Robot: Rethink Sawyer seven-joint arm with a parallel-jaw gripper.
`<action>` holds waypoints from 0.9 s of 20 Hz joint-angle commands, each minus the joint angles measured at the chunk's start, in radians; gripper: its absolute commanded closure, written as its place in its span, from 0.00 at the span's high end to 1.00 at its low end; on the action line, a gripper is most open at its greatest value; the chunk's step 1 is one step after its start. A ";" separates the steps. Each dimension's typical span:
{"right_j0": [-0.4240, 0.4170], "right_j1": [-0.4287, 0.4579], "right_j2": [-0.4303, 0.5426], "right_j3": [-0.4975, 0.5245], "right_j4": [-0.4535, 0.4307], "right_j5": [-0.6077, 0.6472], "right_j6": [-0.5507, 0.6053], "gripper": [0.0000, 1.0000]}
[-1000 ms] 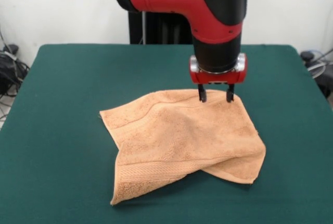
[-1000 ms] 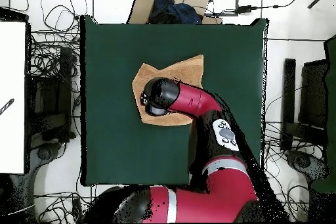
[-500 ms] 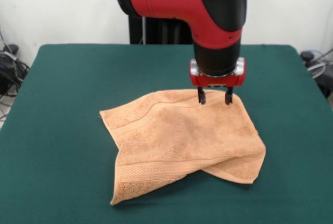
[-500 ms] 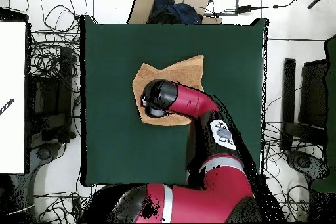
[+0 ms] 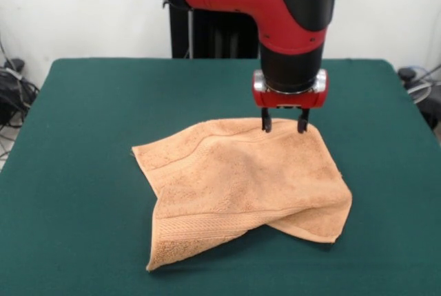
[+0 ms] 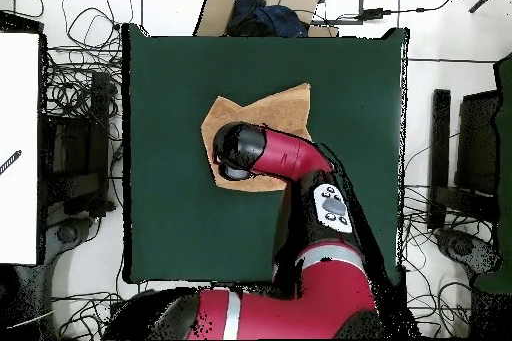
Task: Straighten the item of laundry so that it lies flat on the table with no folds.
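gripper sits over the far edge of the hand towel, fingers spread apart with nothing between them, tips just at or above the cloth, contact unclear. towel is mid-table, crumpled: the near right corner is folded under and a woven band runs along the near edge. overhead view: the arm's head covers part of the towel, gripper hidden there; orange cloth shows around it on the green table.
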 commanded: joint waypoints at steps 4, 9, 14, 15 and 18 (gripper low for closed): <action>0.018 -0.002 -0.001 0.115 0.046 -0.100 0.265 1.00; 0.018 -0.004 0.000 0.121 0.053 -0.096 0.265 1.00; 0.018 0.009 0.007 0.123 0.063 -0.092 0.262 1.00; 0.018 0.008 0.008 0.129 0.063 -0.090 0.260 1.00; 0.024 -0.001 0.016 0.175 0.075 -0.125 0.277 1.00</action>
